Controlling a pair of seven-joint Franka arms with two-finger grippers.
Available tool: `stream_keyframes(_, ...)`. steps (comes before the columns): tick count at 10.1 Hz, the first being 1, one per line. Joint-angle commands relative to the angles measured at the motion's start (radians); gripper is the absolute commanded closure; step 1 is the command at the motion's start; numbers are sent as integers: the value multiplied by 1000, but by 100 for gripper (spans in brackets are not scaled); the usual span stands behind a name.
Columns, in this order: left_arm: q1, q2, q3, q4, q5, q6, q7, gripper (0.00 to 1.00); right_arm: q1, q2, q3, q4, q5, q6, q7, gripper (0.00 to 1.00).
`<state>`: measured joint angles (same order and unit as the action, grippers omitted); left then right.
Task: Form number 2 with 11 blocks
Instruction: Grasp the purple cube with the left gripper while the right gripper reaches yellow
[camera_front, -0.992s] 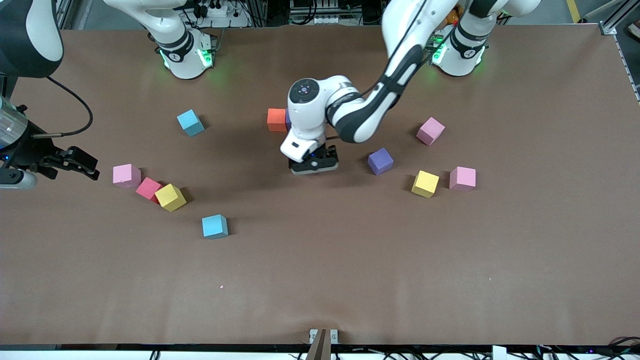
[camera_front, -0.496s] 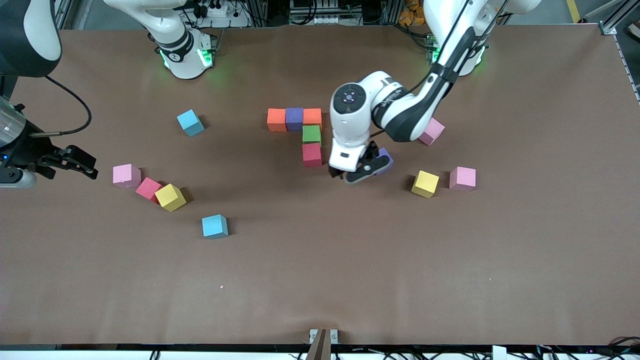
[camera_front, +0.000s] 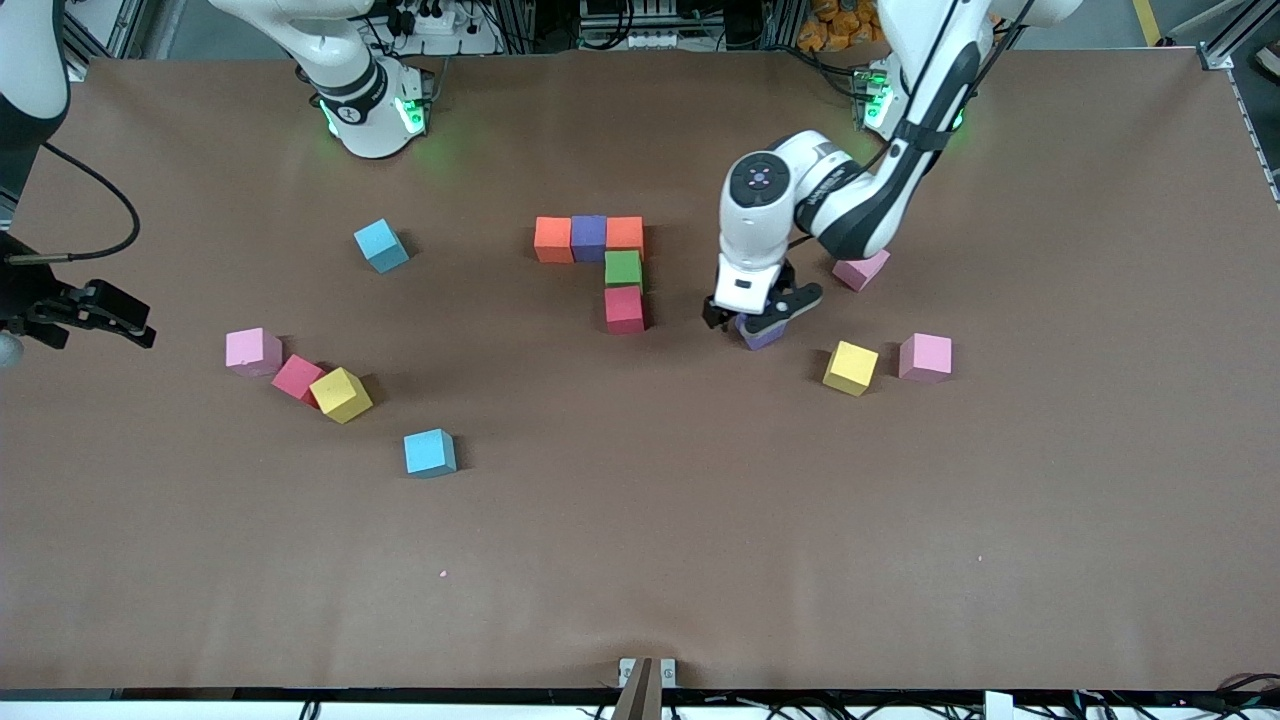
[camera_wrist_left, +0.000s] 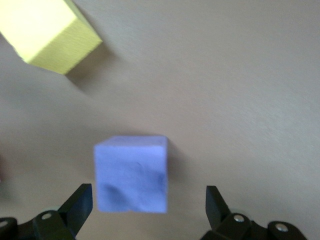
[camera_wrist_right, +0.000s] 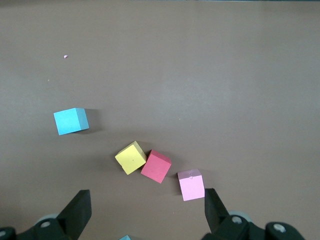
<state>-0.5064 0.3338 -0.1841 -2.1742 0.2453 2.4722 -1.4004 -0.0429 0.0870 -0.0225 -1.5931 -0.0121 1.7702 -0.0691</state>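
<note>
Fingers of left gripper (camera_wrist_left: 145, 210) spread wide, empty, straddling loose purple block (camera_wrist_left: 132, 173) at 12 o'clock, block square to them; right gripper (camera_front: 95, 310) open, waiting.

Five blocks (camera_front: 606, 263) in an L, touching; the other blocks (camera_front: 340, 394) scattered.

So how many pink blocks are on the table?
3. One lies beside the red block toward the right arm's end; one beside a yellow block; one partly hidden under the left arm.

White arms with black joints, green-lit bases, a looping black cable, black claws.
</note>
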Motion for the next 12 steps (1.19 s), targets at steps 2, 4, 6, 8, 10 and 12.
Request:
stream_keyframes(2,52,20,-14,-32,-21,63,3,0,-2,2,19,32,-9,-38,-6,0)
stream_keyframes(4,52,69,-26,-27,-23,82,1,0,11,3,19,29,-9,-51,-12,0)
stream_keyframes(6,52,93,-38,-26,-37,103,-2,0,46,3,21,24,-3,-67,-14,0)
stream_keyframes(8,51,108,-40,-22,-40,114,-2,0,98,13,21,1,1,-93,-6,0)
stream_keyframes(10,52,103,-40,-21,-41,117,4,66,139,5,19,-68,1,-58,9,0)
stream_keyframes(12,60,90,-40,14,-46,113,-43,93,149,3,19,-215,1,97,9,0)
